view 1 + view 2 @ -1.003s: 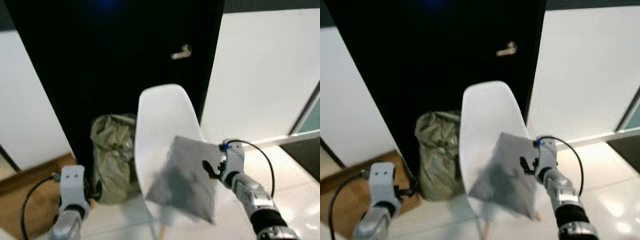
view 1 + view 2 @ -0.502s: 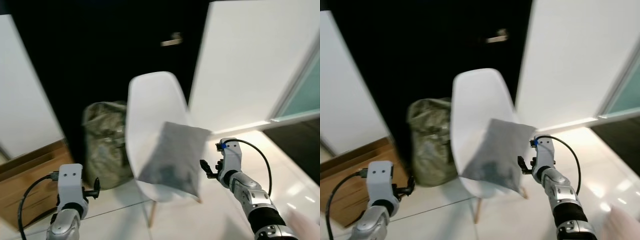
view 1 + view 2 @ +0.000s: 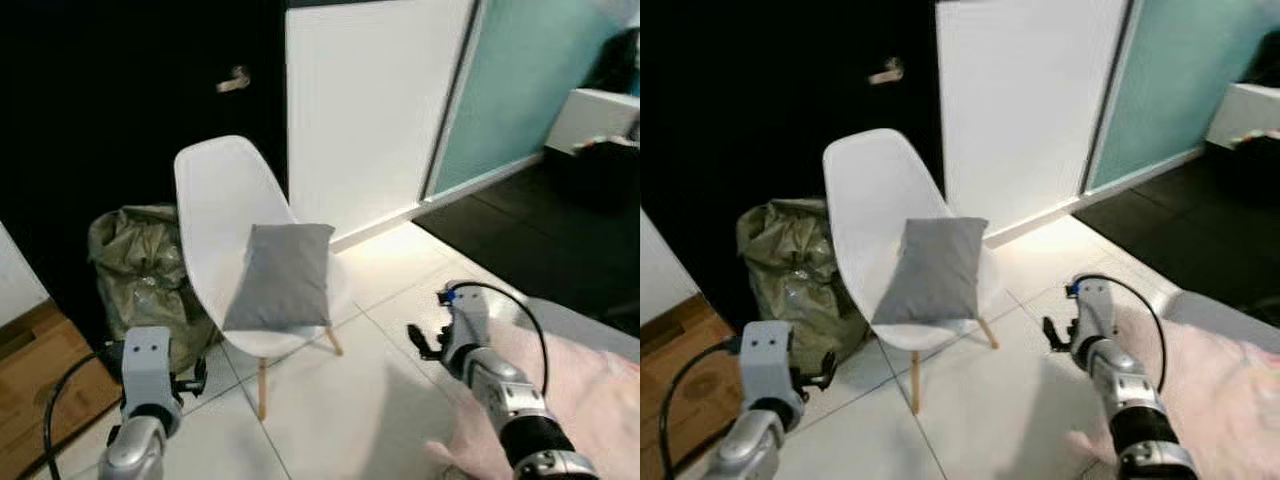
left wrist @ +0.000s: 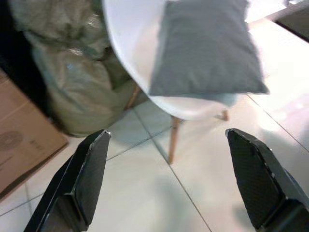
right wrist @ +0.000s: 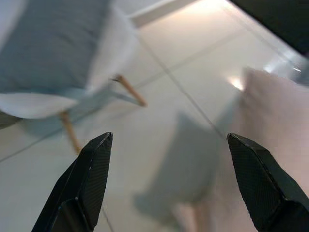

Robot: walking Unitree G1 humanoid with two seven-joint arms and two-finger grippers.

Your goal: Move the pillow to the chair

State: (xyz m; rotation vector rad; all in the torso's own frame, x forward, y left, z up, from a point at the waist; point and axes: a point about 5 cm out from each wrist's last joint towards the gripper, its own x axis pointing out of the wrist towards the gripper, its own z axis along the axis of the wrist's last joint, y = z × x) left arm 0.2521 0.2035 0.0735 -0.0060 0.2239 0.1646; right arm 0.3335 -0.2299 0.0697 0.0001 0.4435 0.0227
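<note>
Your square grey fabric pillow [image 3: 282,277] sits on the seat of the white moulded-shell chair with wooden legs [image 3: 222,196], leaning back against the shell just left of and below centre in the head view. Its lower edge lies close to the seat's front lip, and its right corner reaches the seat's right edge.

Your right gripper [image 5: 166,183] hangs over the pale floor tiles [image 3: 370,400] at about 4 o'clock, well apart from the chair, its black fingers [image 5: 91,179] spread wide with nothing between them. Your left gripper [image 4: 169,186] is low at 8 o'clock, its fingers equally wide and empty, looking at the chair's front legs and the pillow above.

A crumpled olive-green sack [image 3: 140,270] stands just beside the chair at 10 o'clock, against a black door with a metal handle [image 3: 232,82]. A brown cardboard box [image 4: 19,125] lies near the sack. A pink fabric surface [image 3: 590,390] edges in at 4 to 5 o'clock, touching nothing on the chair. Open tile runs between the chair and that pink edge; a white wall panel [image 3: 370,100] and a teal glass panel [image 3: 540,80] bound the room at 1 o'clock.
</note>
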